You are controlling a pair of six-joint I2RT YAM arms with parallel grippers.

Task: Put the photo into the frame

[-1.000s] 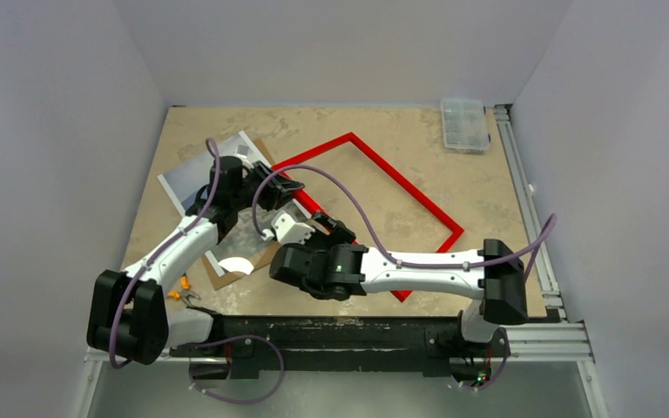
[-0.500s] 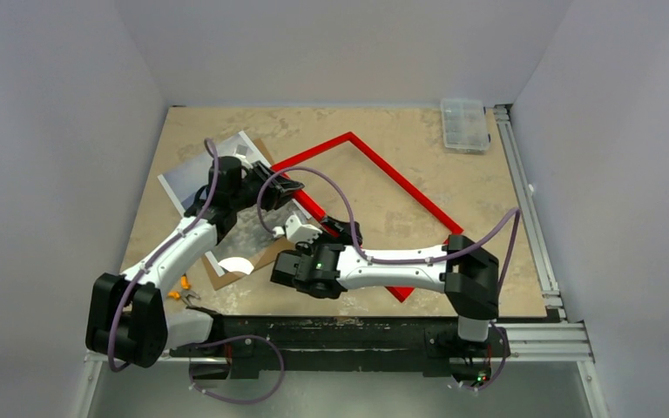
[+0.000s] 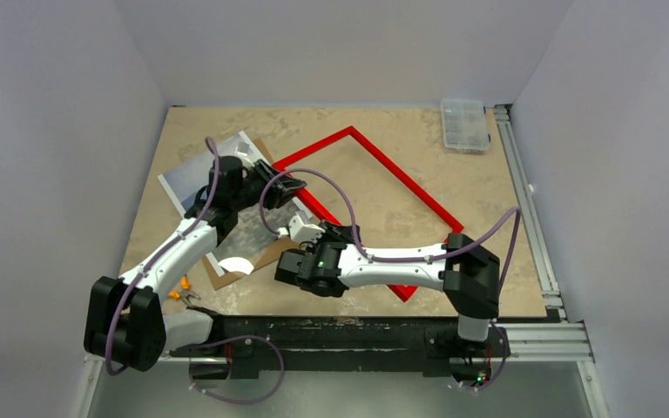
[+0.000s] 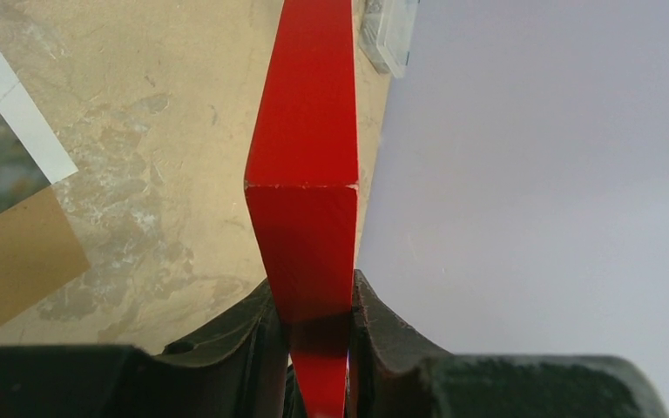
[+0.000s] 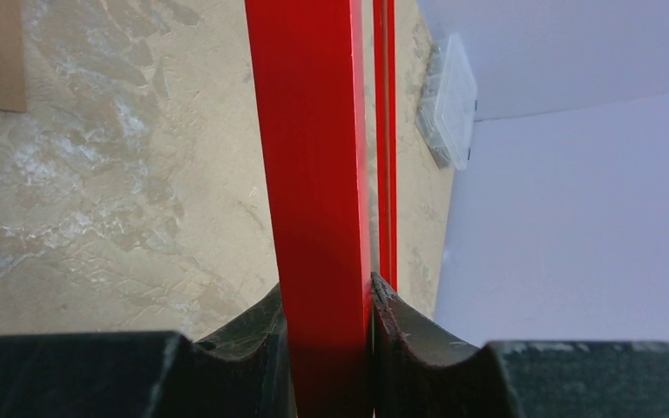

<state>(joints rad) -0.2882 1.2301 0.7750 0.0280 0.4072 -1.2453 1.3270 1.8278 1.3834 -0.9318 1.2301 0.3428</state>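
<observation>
red frame held askew above the desk, left tool clamped on its corner, right tool clamped on a straight rail, photo on brown board just beside, partly under the left arm, clear box at the far corner, both grips plain only in wrist views

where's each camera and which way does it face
top external: above and behind the robot, looking down on the table; left arm and right arm show.
left wrist: on the left arm, facing the far wall; left gripper closed on the frame near a corner.
right wrist: on the right arm, facing likewise; right gripper closed on a frame edge.
shared: both wrist views show the clear box.
</observation>
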